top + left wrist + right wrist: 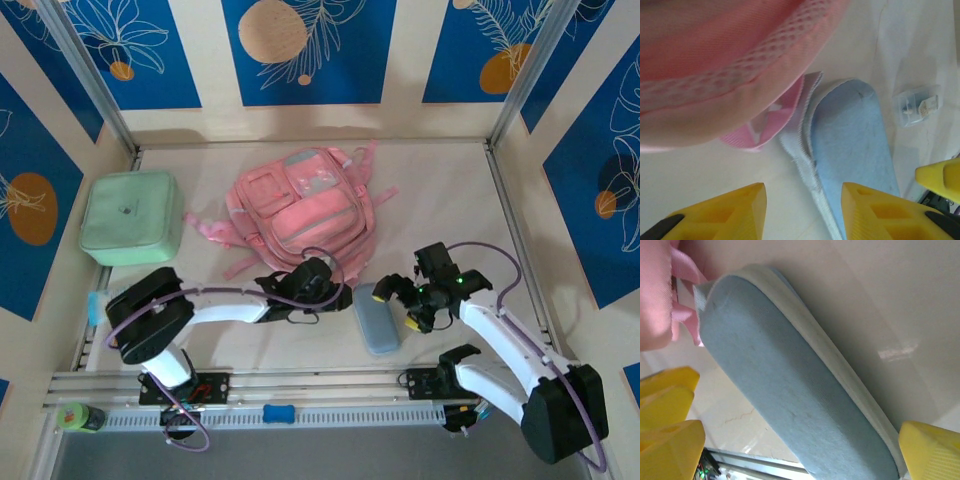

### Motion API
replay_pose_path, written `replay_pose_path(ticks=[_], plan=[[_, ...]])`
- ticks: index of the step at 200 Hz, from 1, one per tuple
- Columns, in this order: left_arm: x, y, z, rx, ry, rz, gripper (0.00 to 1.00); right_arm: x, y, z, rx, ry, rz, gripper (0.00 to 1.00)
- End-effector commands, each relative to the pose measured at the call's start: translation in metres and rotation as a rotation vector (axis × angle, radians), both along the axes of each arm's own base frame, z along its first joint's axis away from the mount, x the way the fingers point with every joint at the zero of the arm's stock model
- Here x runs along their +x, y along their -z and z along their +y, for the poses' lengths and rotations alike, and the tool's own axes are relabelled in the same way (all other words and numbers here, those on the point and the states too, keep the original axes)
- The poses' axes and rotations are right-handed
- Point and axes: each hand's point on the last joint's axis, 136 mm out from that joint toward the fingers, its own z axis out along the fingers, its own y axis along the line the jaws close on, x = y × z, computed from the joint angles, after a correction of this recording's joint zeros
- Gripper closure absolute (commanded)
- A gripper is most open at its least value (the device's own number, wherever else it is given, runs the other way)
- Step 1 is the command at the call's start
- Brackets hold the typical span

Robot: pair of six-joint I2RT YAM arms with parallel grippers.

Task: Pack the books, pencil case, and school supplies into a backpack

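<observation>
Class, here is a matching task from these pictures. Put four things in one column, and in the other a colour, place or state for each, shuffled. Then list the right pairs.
Column one
1. backpack
2. pencil case
3. lidded box
4. right end effector

Column two
A. mint green, far left
B. open, at the pencil case
C. pink, in the middle
D. grey-blue, lying flat beside the backpack

Pairs: 1-C, 2-D, 3-A, 4-B

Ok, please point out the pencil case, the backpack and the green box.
pencil case (pixel 378 322): top external view, middle of its face.
backpack (pixel 300 215): top external view, front pocket.
green box (pixel 132 217): top external view, lid centre.
</observation>
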Motion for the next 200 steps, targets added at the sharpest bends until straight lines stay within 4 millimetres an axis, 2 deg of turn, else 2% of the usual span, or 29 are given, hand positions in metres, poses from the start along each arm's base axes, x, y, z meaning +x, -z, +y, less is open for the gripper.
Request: replay_pose_path(ticks=[1, 22, 53, 78, 100, 123, 141, 168, 200], plan=[[0.001, -0.007, -0.026, -0.051, 0.047, -0.007, 0.58, -0.016, 0.009, 0.008, 0.102, -0.060, 0.046, 0.01], [0.004, 0.017, -0.022, 0.034, 0.030, 0.026, 0.63, -0.017, 0.017, 0.016, 0.168, -0.062, 0.060, 0.01], [0.005, 0.027, -0.030, 0.001, 0.028, 0.039, 0.69, -0.015, 0.019, 0.019, 0.196, -0.091, 0.041, 0.01], [0.007, 0.036, -0.030, 0.030, 0.028, 0.055, 0.71, -0.010, 0.006, 0.038, 0.330, -0.144, 0.003, 0.01], [0.010, 0.043, -0.025, 0.042, 0.014, 0.069, 0.73, -0.004, -0.006, 0.041, 0.336, -0.173, -0.030, 0.00], [0.010, 0.042, -0.026, 0.042, 0.020, 0.063, 0.75, -0.002, -0.010, 0.039, 0.327, -0.173, -0.054, 0.07], [0.011, 0.041, -0.025, 0.046, 0.020, 0.058, 0.75, -0.001, -0.007, 0.035, 0.298, -0.173, -0.055, 0.20], [0.011, 0.036, -0.028, 0.040, 0.031, 0.053, 0.76, 0.001, -0.015, 0.048, 0.346, -0.214, -0.074, 0.31], [0.012, 0.032, -0.029, 0.032, 0.034, 0.047, 0.77, 0.001, -0.002, 0.045, 0.201, -0.243, -0.078, 0.36]])
